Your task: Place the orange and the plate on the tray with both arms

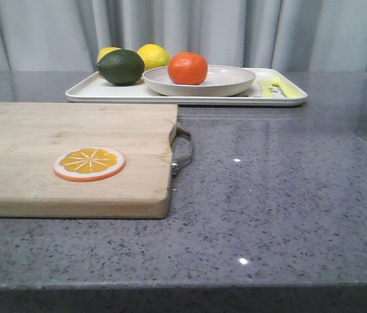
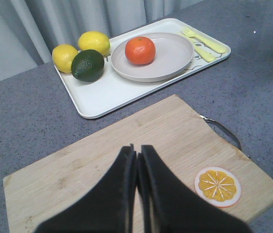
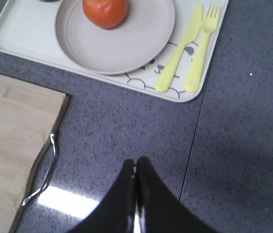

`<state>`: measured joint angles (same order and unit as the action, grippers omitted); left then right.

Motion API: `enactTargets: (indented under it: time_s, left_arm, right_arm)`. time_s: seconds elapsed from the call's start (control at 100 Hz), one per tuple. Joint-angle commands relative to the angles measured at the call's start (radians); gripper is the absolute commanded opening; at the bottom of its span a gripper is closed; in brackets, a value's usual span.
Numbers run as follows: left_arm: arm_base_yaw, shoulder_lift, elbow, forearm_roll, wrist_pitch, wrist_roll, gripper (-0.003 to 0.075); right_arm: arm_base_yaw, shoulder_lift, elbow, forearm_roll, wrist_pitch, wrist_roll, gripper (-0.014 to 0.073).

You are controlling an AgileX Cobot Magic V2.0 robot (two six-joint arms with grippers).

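Orange [image 1: 188, 68] on plate [image 1: 229, 83] on tray [image 1: 105, 92], left gripper [image 2: 137, 150] and right gripper [image 3: 136, 162] closed, empty

we took it for a mock kitchen — a speckled grey stone counter [image 1: 287, 195], a wooden cutting board [image 1: 53, 150], child's cutlery [image 3: 189, 48] — though grey curtains [image 1: 235, 32] suggested a staged lab.

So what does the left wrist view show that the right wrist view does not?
Only the left wrist view shows two lemons, a dark green lime and the shut left gripper. Only the right wrist view shows the shut right gripper. Both show the orange on the plate, the tray, yellow cutlery and the cutting board.
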<state>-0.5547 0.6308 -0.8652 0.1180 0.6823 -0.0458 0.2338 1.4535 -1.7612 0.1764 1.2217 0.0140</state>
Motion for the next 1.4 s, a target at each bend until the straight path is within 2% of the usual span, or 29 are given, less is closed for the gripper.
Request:
enactTargets:
  time_s: [0.0, 0.41, 0.7, 1.07, 1.39]
  left_arm:
    - [0.001, 0.000, -0.024, -0.007, -0.087, -0.008, -0.0020]
    - [0.001, 0.000, -0.024, -0.021, -0.083, -0.008, -0.0020]
    - [0.001, -0.008, -0.020, -0.027, -0.063, -0.008, -0.0020]
    - [0.001, -0.178, 0.131, -0.048, -0.089, -0.008, -0.0020]
    - [0.001, -0.323, 0.198, -0.054, -0.079, -0.008, -0.0020]
  right_arm:
    - [-0.002, -0.124, 0.094, -0.002, -0.092, 0.003, -0.0066]
    - [-0.002, -0.536, 0.599, -0.022, -0.320, 0.003, -0.0066]
    - [-0.002, -0.838, 0.883, -0.062, -0.484, 0.003, -0.0066]
    - [-0.002, -1.139, 1.160, -0.087, -0.607, 0.003, -0.0066]
    - [-0.003, -1.233, 1.271, -0.112, -0.641, 0.002, -0.0066]
